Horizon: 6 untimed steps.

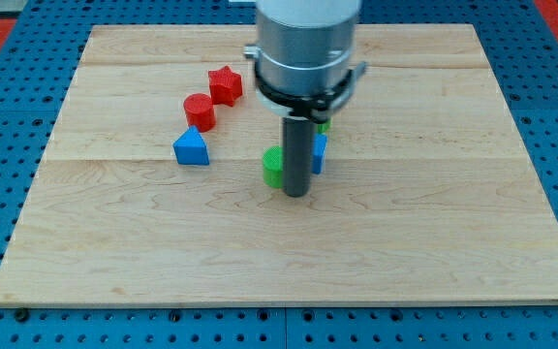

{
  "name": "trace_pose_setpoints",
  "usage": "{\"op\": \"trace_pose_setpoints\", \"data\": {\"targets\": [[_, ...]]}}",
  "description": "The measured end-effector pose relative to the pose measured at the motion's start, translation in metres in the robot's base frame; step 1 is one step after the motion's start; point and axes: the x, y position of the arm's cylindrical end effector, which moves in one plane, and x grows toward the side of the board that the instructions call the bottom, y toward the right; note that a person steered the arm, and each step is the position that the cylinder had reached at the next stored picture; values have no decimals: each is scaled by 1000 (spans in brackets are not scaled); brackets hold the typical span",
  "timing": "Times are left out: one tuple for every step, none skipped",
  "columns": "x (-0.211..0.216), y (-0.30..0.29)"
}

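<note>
My tip (296, 194) rests on the wooden bench (434, 242) near its middle, touching or just beside a green block (272, 166) on the view's left; a blue block (319, 153) and another green one (325, 124) peek out behind the rod. There are no jaws. Toward the far left corner sit a blue triangle (192, 148), red cylinder (200, 111) and red star (225, 84). The blocks look small, rigid and light, likely sliding easily.

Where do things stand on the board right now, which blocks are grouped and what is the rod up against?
Grouped at the view's upper left: the red star, red cylinder and blue triangle lie close together. In hand: my tip sits beside the green block, with a blue block just right of the rod. Another green block peeks out behind the rod, mostly hidden.
</note>
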Motion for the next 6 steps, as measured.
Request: {"op": "trace_pose_setpoints", "data": {"targets": [[-3,-21],[-8,-33],[-11,-33],[8,-30],[9,3],[9,-10]]}}
